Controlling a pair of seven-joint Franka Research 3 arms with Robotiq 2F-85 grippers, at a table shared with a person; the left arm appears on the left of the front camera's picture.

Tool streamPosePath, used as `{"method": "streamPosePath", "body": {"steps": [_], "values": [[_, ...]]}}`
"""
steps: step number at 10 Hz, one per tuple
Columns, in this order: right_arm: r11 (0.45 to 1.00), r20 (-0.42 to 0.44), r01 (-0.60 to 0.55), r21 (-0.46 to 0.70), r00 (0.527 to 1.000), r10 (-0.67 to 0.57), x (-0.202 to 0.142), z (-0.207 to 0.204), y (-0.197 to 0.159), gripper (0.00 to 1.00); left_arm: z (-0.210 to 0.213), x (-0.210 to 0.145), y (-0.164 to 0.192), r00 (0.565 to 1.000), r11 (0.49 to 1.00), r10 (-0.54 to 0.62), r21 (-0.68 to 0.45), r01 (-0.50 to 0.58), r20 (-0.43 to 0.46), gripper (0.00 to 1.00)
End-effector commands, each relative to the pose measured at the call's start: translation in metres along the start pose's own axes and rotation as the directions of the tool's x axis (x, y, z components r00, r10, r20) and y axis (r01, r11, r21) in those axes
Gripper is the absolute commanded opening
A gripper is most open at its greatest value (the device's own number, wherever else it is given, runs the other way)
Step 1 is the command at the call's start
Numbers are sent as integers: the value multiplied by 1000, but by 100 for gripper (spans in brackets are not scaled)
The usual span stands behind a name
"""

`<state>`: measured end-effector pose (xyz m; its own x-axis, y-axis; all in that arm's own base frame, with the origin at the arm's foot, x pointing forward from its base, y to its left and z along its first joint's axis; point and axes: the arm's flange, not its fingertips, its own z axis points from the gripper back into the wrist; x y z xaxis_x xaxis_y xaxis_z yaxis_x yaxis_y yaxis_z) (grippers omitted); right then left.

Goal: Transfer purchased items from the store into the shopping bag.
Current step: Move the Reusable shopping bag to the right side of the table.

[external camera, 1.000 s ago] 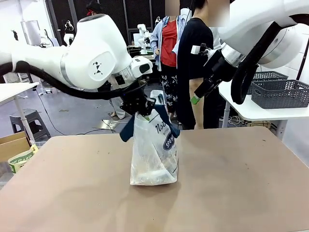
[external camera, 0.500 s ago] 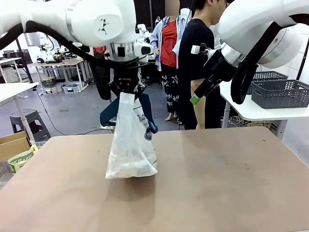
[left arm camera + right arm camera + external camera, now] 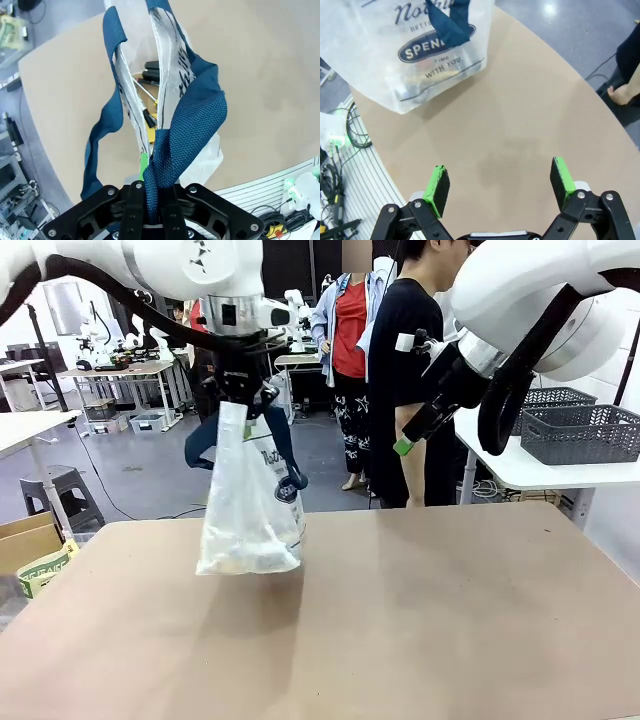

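Lifted leftward off the desk point(image 3: 450, 620), the soft shopping bag point(image 3: 248, 525) sags from the left gripper point(image 3: 152, 200), clamped on its strap; right gripper point(image 3: 500, 186) spread.

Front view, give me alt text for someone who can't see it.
The left gripper holds the bag by its top, lifted above the tan table, handles dangling. The right gripper hangs open at right, empty. People stand beyond the table.
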<state>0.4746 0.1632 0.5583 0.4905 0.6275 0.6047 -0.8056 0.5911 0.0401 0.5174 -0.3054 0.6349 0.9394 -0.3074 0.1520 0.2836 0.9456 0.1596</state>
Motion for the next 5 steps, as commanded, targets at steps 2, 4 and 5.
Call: {"method": "streamPosePath", "body": {"steps": [2,4,5], "values": [[1000,-16,10,-1,1000,-10,4,0,0,100,16,-40,47,999,1000,-27,9,26,30,0],[1000,-16,10,-1,1000,-10,4,0,0,100,9,-63,78,998,1000,-24,20,23,64,0],[1000,-16,10,-1,1000,-10,4,0,0,100,3,-76,89,994,999,-47,11,46,103,0]]}}
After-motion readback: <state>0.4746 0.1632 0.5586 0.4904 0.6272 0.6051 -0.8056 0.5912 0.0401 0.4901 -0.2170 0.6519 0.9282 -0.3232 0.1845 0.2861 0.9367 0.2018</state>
